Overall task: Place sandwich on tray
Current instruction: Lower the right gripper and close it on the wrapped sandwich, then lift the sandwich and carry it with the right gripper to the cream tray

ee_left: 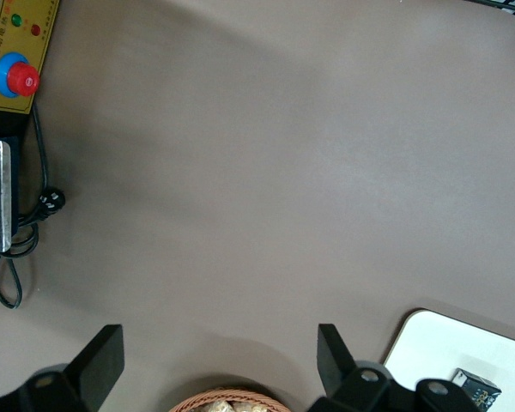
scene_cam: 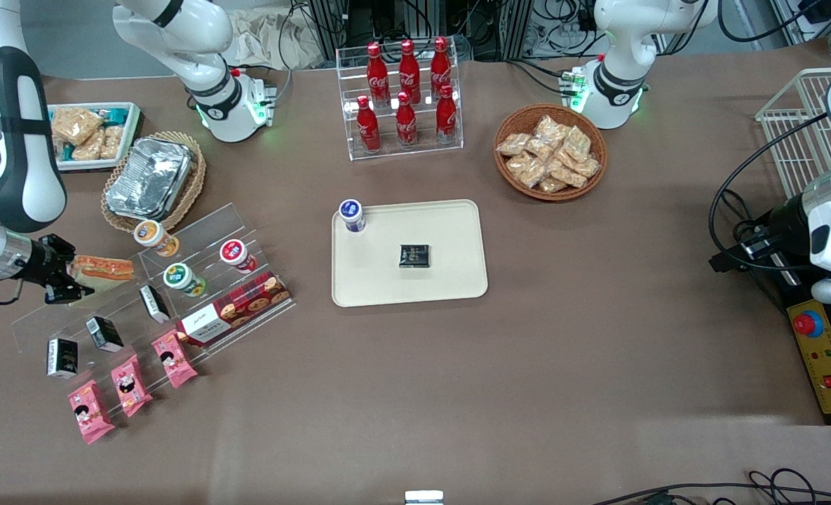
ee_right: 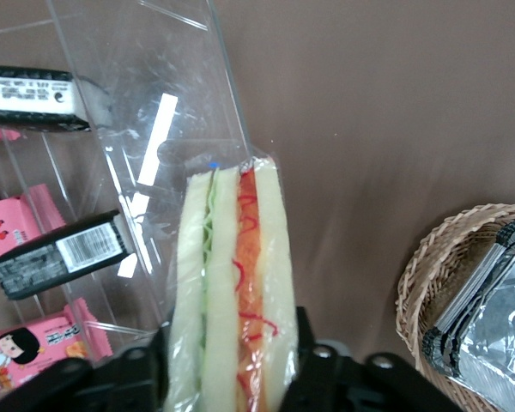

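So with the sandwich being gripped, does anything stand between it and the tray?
The gripper is closing on the sandwich at the clear acrylic shelf. Between it and the tray stand that shelf's upright cups. The tray carries a blue-lidded cup and a dark packet, with bare room around them.

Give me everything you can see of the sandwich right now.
The sandwich is a wedge of pale white bread in clear wrap, showing orange-red and green filling along its cut edge. The gripper is closing on it, one finger beside each bread face, at the clear acrylic stand, toward the working arm's end of the table. It is not yet on the tray.
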You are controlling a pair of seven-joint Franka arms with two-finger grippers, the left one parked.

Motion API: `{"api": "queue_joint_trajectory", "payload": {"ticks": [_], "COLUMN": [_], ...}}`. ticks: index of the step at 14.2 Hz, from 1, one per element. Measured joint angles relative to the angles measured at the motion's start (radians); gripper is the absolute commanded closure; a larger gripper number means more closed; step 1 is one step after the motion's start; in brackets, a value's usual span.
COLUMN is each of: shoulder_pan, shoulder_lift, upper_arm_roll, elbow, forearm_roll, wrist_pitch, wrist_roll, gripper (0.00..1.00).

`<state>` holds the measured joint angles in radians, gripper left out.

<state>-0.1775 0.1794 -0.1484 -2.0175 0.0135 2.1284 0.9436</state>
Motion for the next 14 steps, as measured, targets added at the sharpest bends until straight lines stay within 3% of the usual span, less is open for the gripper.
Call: {"api": "queue_joint_trajectory", "payload": {"ticks": [1,2,6,14], "shoulder_pan": [0.0,0.0,0.001,0.039], "shoulder_lift": [-0.004,-0.01,-0.061,-0.174], "upper_arm_roll": [0.0,0.0,0.003,0.074], "elbow": [0.0,0.0,0.036,0.098], "forearm_roll": [0.0,0.0,0.0,0.0], "wrist_pitch": [0.0,0.0,0.001,-0.043], "wrist_roll": [-0.008,-0.023,-0.111,-0.484], "gripper": [0.99,1.0,1.0,1.0]}}
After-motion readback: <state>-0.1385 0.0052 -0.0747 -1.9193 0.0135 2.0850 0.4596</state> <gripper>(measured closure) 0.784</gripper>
